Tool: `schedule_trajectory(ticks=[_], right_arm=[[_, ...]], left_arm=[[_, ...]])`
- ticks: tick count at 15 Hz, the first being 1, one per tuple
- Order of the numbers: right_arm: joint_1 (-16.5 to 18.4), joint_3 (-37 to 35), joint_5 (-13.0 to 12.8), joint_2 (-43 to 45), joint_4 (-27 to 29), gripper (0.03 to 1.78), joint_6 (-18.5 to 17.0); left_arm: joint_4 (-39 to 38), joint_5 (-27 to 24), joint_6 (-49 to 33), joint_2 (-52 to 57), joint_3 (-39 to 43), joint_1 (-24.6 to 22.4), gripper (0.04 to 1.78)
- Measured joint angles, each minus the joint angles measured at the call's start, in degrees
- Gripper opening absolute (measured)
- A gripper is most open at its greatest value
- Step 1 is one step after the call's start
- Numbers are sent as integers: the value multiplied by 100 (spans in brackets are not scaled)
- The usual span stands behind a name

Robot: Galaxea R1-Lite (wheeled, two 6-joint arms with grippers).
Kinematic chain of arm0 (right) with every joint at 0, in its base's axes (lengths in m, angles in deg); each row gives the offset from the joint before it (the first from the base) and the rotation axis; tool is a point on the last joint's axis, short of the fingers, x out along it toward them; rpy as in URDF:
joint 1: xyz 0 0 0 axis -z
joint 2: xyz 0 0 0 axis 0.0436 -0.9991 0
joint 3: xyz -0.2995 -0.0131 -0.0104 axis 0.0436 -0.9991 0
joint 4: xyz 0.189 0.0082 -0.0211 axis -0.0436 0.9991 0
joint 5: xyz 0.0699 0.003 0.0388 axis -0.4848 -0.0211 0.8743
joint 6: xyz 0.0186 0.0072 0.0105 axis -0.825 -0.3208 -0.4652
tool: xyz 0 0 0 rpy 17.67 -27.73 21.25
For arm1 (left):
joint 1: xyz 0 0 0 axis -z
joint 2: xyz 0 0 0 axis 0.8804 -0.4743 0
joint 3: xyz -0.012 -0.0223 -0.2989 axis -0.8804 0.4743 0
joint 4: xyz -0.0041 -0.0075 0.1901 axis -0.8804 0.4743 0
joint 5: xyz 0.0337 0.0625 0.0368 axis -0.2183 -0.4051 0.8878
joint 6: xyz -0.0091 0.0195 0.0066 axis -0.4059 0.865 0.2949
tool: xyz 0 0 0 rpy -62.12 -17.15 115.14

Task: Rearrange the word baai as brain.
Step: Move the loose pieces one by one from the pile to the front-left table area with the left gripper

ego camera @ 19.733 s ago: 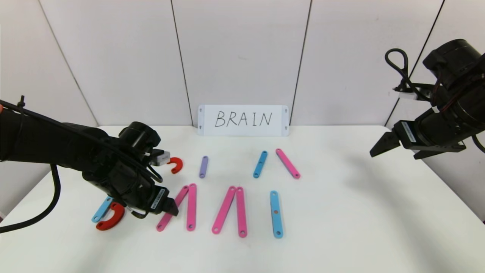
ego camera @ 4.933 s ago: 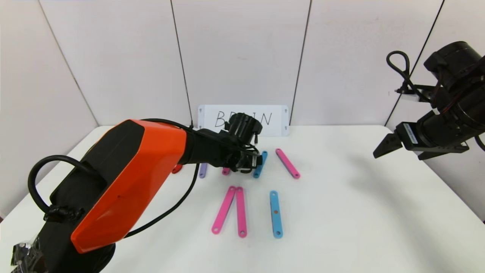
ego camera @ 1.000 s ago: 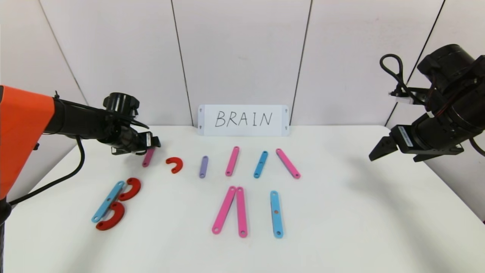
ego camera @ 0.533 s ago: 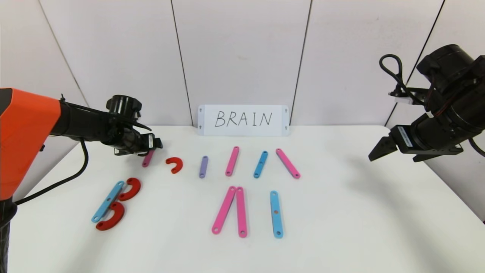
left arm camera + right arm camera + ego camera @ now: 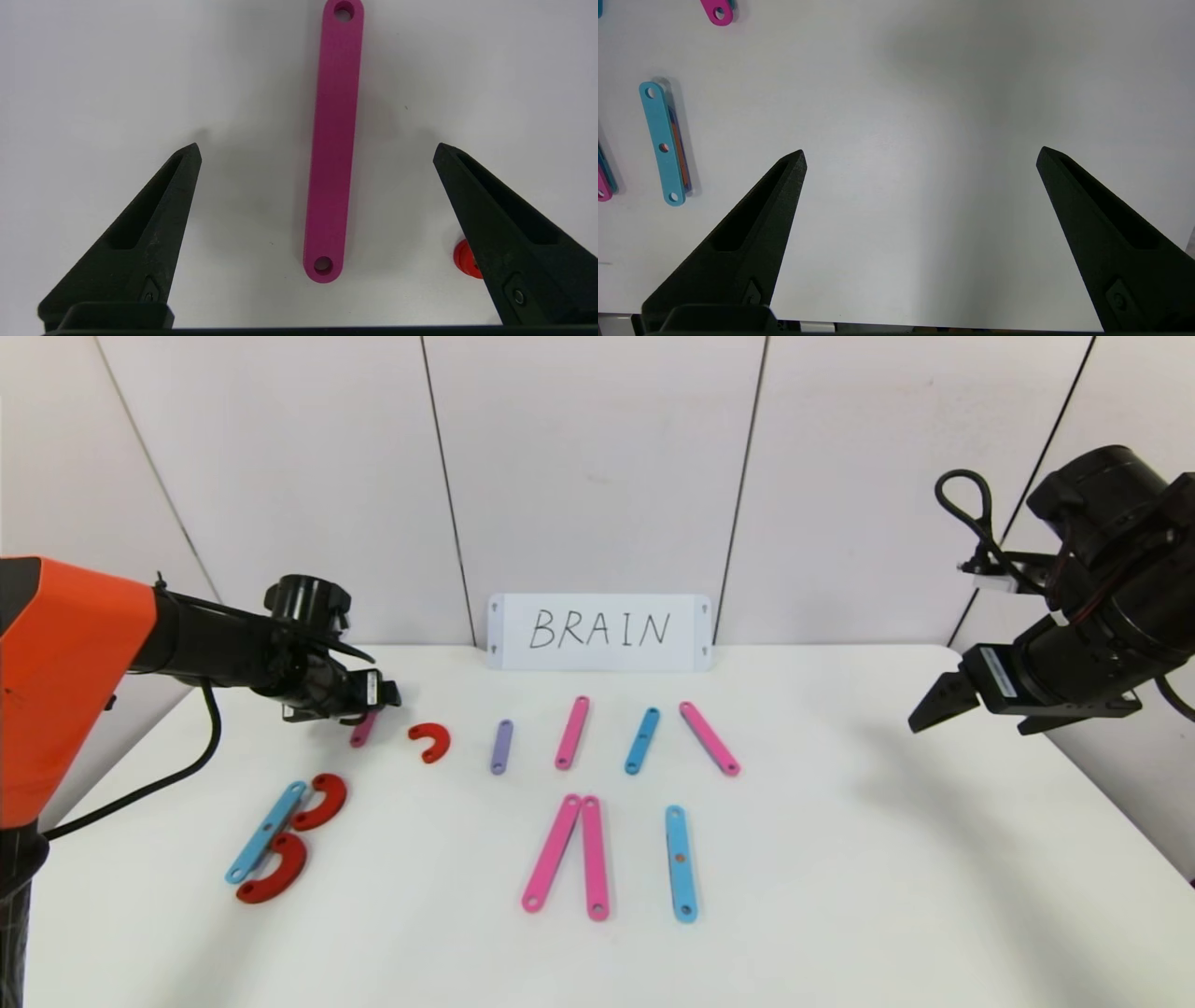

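My left gripper (image 5: 373, 695) is open over the back left of the table. A magenta strip (image 5: 332, 140) lies flat between its spread fingers, touching neither; it also shows in the head view (image 5: 360, 730). A red curve (image 5: 430, 742) lies beside it and peeks out in the left wrist view (image 5: 462, 259). At the front left a light-blue strip (image 5: 265, 832) and two red curves (image 5: 320, 802) form a B. A pink pair (image 5: 571, 855) forms an upside-down V, with a light-blue strip (image 5: 681, 863) to its right. My right gripper (image 5: 934, 705) is open and empty, raised at the right.
A row lies behind: a purple strip (image 5: 501, 747), a pink strip (image 5: 572, 733), a light-blue strip (image 5: 641, 740) and a slanted pink strip (image 5: 709, 738). The white card with handwritten BRAIN (image 5: 599, 632) leans on the back wall.
The magenta strip now lies on the table at the back left and my left gripper has moved across the table to hover over it. Earlier this arm laid a pink strip in the back row.
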Motion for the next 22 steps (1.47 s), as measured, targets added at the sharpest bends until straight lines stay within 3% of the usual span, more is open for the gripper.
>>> schedule_trajectory(ticks=[17, 20, 22], right_arm=[[-2, 0, 2, 0, 0, 172, 0], [0, 0, 0, 0, 0, 172, 0], [0, 0, 0, 0, 0, 172, 0]], left_arm=[[6, -2, 146, -96, -2, -22, 173], [0, -11, 183, -113, -11, -17, 155], [0, -11, 179, -117, -27, -20, 131]])
